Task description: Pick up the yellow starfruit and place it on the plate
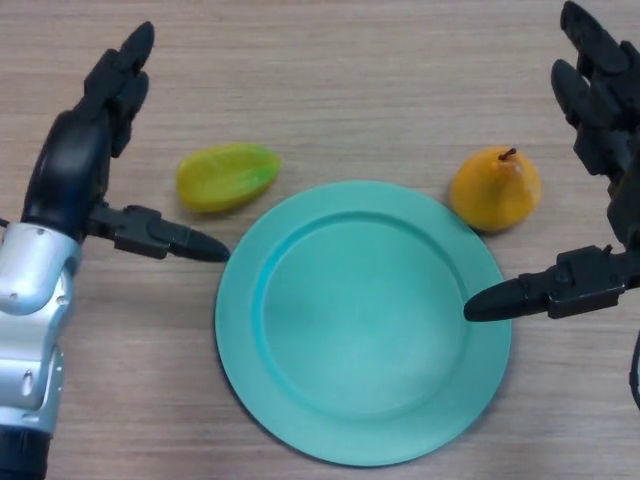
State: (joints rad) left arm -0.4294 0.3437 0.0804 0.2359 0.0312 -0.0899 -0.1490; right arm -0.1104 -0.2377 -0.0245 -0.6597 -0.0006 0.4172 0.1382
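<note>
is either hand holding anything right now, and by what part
Nothing is held. Left hand and right hand are both open; the yellow-green starfruit lies untouched on the table.

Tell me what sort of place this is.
Probably a robot test bench, not a real kitchen: a bare wooden table with only a green plate, a starfruit and a pear, and both hands, left and right, open beside them.

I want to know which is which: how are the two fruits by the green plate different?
The starfruit is yellow-green, long and ridged; the pear is orange-yellow, rounded, with a little stem. The starfruit lies to the plate's upper left, just clear of the rim, near the left hand. The pear sits at the upper right, against the rim, near the right hand. Both rest on the table, untouched.
</note>
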